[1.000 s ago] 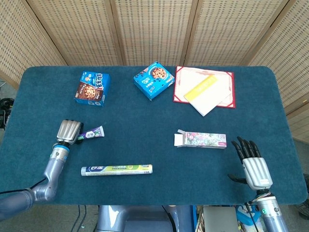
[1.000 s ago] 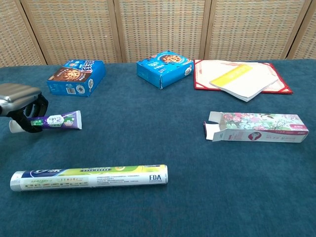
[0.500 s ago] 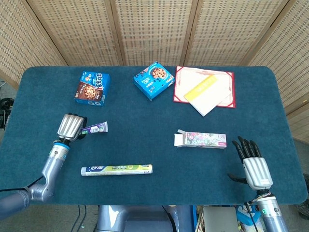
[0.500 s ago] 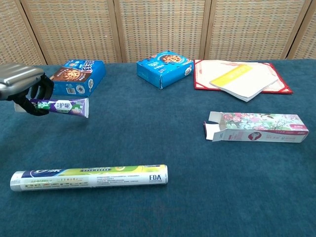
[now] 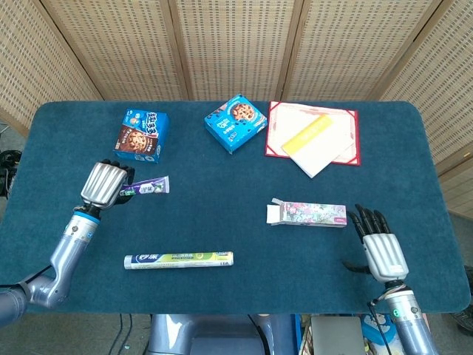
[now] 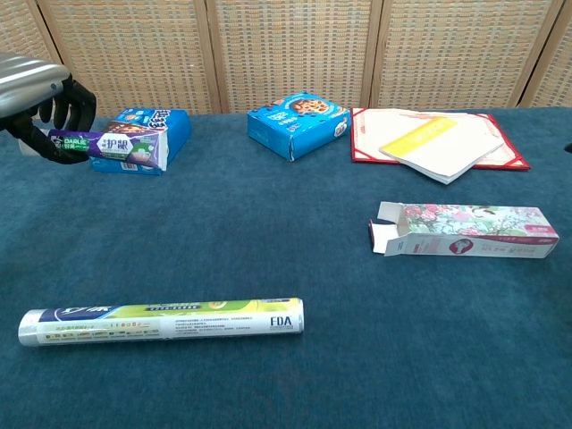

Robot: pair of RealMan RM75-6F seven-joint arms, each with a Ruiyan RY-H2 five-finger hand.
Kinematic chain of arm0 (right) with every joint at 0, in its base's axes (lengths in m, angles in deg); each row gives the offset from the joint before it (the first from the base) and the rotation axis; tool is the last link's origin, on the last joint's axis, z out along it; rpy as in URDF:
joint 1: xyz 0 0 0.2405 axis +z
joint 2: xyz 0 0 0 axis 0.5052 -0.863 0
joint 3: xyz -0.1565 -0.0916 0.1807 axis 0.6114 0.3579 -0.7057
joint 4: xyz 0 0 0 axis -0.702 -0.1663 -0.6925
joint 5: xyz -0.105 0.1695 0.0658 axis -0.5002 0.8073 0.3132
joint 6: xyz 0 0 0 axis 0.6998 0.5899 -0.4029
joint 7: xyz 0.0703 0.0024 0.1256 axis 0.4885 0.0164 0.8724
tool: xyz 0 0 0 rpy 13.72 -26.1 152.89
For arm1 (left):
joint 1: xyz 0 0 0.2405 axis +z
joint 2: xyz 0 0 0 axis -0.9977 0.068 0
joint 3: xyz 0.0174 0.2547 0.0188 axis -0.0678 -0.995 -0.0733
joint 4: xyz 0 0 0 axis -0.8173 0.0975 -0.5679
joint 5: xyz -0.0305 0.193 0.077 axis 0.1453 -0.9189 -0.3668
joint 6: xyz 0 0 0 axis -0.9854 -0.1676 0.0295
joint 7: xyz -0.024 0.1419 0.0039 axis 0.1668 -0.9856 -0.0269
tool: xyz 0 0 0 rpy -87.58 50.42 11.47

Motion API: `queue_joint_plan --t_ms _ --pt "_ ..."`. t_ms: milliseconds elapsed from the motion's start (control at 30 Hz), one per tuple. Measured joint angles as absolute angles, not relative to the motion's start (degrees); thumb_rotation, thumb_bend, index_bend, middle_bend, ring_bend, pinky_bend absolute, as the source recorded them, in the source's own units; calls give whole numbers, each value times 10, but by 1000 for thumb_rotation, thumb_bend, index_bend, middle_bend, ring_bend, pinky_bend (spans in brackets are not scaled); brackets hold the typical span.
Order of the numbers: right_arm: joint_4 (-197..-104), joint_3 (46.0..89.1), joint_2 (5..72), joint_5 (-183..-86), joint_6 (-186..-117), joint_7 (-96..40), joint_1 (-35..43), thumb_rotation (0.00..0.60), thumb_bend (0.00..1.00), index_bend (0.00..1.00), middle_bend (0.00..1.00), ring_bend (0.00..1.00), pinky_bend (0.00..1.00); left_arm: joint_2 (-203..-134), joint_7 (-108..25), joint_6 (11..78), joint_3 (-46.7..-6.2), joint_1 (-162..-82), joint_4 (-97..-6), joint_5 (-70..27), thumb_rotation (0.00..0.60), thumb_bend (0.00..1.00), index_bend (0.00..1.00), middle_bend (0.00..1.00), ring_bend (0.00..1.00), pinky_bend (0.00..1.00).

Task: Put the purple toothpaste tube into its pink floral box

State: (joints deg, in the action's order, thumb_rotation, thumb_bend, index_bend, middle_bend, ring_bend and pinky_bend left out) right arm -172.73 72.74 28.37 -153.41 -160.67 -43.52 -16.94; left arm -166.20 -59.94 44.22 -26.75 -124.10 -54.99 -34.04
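The bench carries the floral box toward its right side, open flap facing left. Above the left side, the left hand has its fingers clamped on the tube, held clear of the cloth. By the front right corner the right hand hangs with fingers apart, holding nothing.

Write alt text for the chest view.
The left hand holds the purple toothpaste tube in the air at far left. Its pink floral box lies on the blue table at right, open flaps toward the tube; a long roll lies in front.
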Motion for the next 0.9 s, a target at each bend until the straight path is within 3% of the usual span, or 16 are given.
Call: queue_joint_plan --t_ms 500,900 --pt "-1759 656 288 -1333 -1460 -557 -49 600 119 4 0 0 0 -1633 -613 454 -267 -1236 -598 -358 600 369 842 633 523 483" --pt "-1665 652 342 -1230 -1408 -586 19 600 118 72 0 0 0 -1626 -608 458 -265 -1233 -607 -368 600 369 842 633 523 483"
